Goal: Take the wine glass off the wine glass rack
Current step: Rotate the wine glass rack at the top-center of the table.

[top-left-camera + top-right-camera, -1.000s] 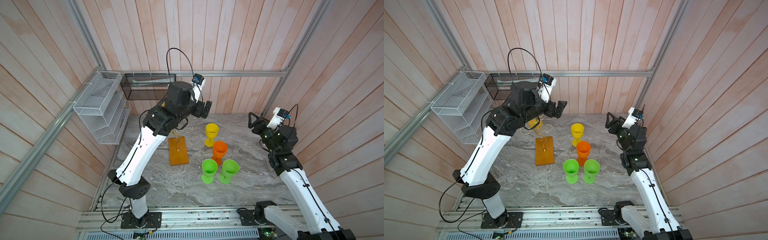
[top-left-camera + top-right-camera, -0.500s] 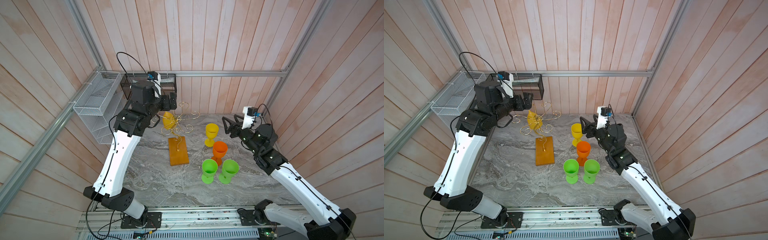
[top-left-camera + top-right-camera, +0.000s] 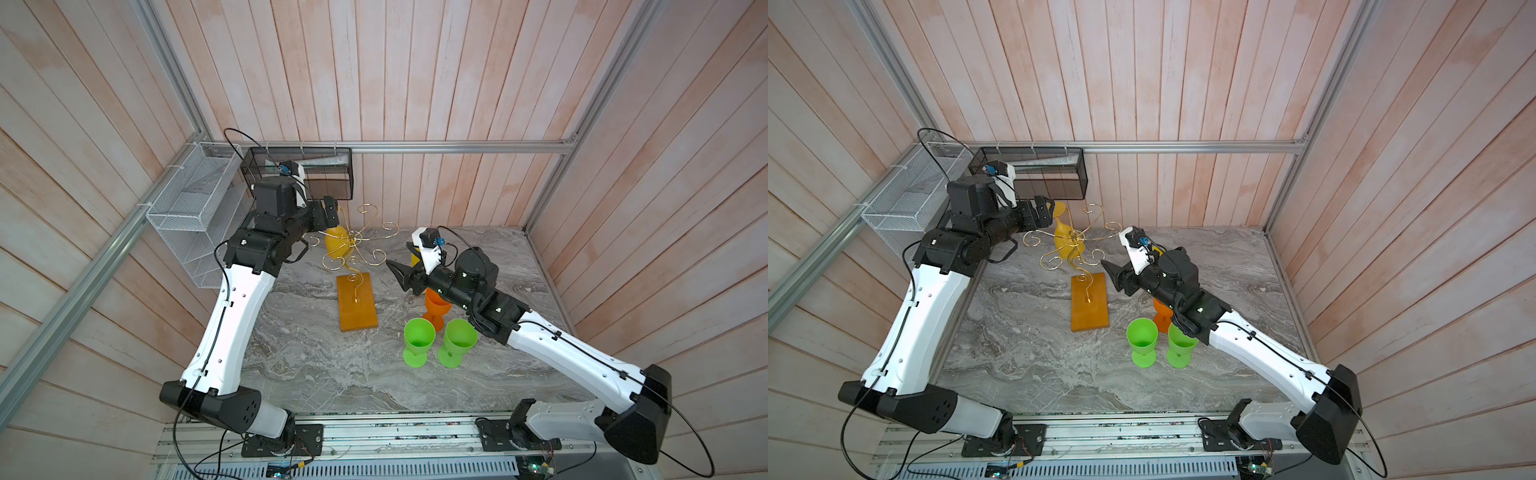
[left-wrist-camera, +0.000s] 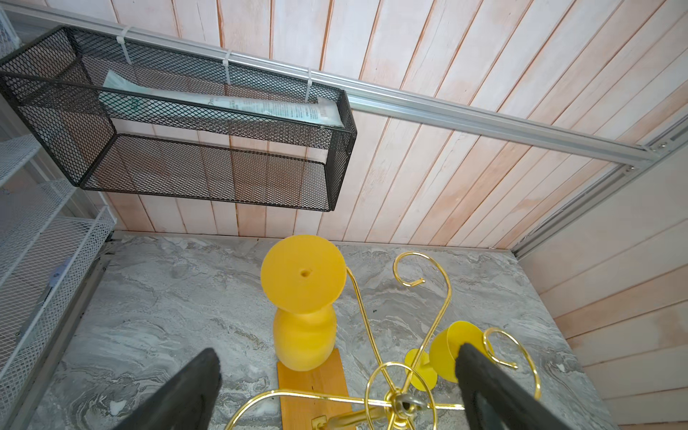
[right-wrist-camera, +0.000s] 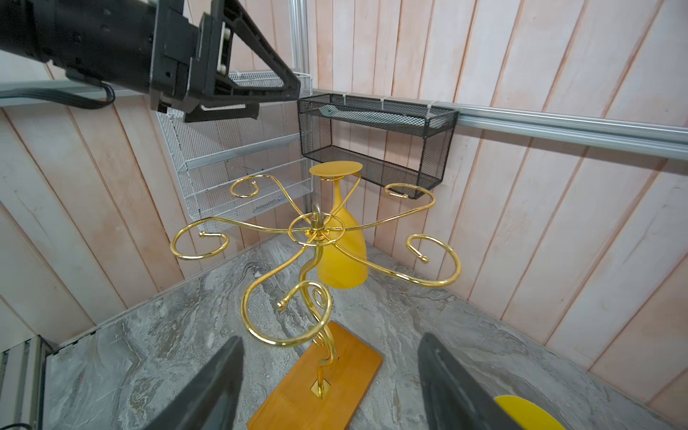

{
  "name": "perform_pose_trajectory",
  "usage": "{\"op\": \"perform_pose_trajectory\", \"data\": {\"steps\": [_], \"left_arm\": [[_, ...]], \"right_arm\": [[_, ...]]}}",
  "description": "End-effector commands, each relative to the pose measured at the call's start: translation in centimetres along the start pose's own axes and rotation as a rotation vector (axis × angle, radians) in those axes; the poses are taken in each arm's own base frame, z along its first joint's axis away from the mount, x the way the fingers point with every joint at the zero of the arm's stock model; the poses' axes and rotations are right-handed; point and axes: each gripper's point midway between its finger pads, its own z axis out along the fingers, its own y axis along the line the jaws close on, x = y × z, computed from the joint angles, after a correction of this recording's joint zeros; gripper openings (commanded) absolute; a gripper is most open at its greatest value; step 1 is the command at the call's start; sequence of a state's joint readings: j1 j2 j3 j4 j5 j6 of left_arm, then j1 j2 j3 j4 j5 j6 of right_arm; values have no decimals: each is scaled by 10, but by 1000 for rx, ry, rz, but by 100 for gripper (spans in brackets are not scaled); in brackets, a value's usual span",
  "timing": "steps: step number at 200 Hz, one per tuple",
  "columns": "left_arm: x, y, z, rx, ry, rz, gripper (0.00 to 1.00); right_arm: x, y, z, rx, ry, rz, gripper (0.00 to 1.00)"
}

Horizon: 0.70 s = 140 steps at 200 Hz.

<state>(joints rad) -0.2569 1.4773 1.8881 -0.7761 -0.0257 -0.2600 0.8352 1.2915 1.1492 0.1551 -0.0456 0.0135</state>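
The wine glass rack [image 3: 357, 301] [image 3: 1089, 301] is a gold wire stand with scroll arms on an amber wooden base [image 5: 335, 383]. A yellow wine glass [image 3: 338, 245] [image 3: 1067, 245] [image 5: 342, 253] hangs upside down from a rear arm, foot [image 4: 303, 273] uppermost. My left gripper [image 3: 326, 212] [image 3: 1040, 208] [image 4: 337, 352] is open, high to the left of the rack, just short of the glass's foot. My right gripper [image 3: 397, 274] [image 3: 1113, 276] [image 5: 330, 338] is open and empty. It points at the rack's stem from the right, short of the scrolls.
Upright on the marble to the right stand a yellow glass [image 4: 450, 350], an orange one [image 3: 436, 307] and two green ones [image 3: 419, 340] [image 3: 459, 340], under my right arm. A black mesh basket [image 3: 328, 166] and a white wire shelf [image 3: 187, 208] hang on the back-left walls.
My left arm swung back from over the rack to its left. My right arm reached in from the right wall to the rack, its jaws narrowing slightly.
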Motion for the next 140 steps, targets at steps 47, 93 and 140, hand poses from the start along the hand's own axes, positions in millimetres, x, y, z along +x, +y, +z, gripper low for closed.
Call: {"op": "perform_pose_trajectory", "data": {"steps": [47, 93, 140], "left_arm": [[-8, 4, -12, 15, -46, -30, 100], [-8, 5, -15, 15, -47, -35, 100], [-9, 6, -17, 10, -49, -36, 100]], "right_arm": [[9, 16, 30, -43, 37, -70, 71], [19, 9, 42, -5, 52, -118, 69], [16, -10, 44, 15, 21, -84, 61]]}}
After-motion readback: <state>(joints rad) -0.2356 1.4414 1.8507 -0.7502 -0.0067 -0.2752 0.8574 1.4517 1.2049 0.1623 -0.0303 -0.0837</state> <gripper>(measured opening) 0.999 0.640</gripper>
